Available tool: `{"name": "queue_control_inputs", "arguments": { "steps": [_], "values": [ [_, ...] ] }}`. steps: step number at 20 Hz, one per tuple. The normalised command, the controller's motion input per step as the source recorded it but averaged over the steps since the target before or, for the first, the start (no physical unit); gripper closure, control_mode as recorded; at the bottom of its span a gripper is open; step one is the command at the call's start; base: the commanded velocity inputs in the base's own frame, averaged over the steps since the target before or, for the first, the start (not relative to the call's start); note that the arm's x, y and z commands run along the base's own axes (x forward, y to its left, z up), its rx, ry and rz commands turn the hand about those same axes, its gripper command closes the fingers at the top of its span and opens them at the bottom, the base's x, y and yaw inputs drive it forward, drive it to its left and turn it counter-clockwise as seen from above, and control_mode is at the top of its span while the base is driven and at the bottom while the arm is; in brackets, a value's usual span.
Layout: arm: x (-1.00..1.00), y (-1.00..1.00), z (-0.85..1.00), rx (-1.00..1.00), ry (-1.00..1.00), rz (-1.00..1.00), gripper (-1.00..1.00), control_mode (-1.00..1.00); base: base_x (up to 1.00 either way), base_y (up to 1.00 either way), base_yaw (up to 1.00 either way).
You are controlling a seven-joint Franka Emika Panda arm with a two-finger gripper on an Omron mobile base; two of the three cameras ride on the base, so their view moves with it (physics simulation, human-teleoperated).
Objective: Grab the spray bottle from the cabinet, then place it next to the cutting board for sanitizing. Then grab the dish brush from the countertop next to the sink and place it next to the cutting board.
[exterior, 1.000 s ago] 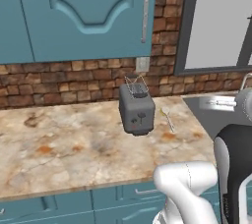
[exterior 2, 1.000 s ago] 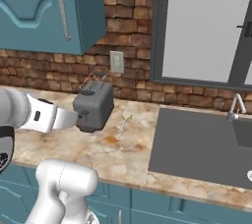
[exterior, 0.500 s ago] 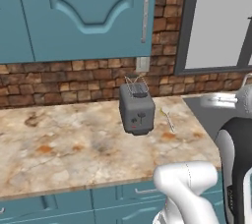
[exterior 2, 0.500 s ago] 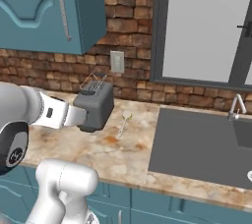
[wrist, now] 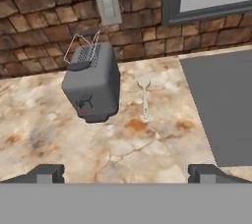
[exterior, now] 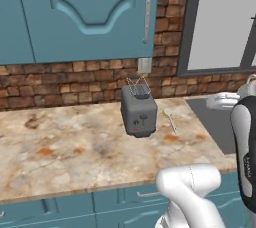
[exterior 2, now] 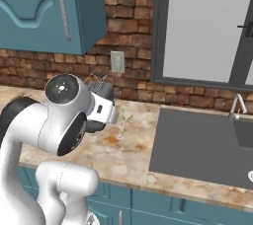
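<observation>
Dish brush [wrist: 144, 96], pale and slender, lies flat on the marbled stone surface [wrist: 49, 120] between the grey toaster [wrist: 93, 86] and the dark sink [wrist: 221, 105], ahead of the pincer [wrist: 126, 173], its long axis pointing toward the brick wall. Pincer spread wide, empty.

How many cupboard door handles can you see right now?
1: a pale bar handle standing upright on the teal wall cupboard above the toaster. Other handles may lie beyond the picture edges.
</observation>
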Motion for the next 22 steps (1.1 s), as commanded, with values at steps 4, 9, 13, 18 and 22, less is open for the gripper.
{"name": "queue_control_inputs", "arguments": {
  "steps": [4, 9, 13, 18, 22],
  "values": [
    [0.63, 0.01, -0.48, 0.0, 0.14, -0.08, -1.0, -1.0, 0.0, 0.0, 0.0],
    [0.5, -0.03, -0.49, 0.0, 0.08, -0.07, -1.0, -1.0, 0.0, 0.0, 0.0],
    [0.23, -0.13, -0.54, 0.0, 0.0, 0.0, -1.0, -1.0, 0.0, 0.0, 0.0],
    [0.34, 0.0, -0.45, 0.0, 0.03, 0.0, -1.0, -1.0, 0.0, 0.0, 0.0],
    [0.46, 0.0, -0.44, -0.01, 0.11, 0.0, -1.0, -1.0, 0.0, 0.0, 0.0]
  ]
}}
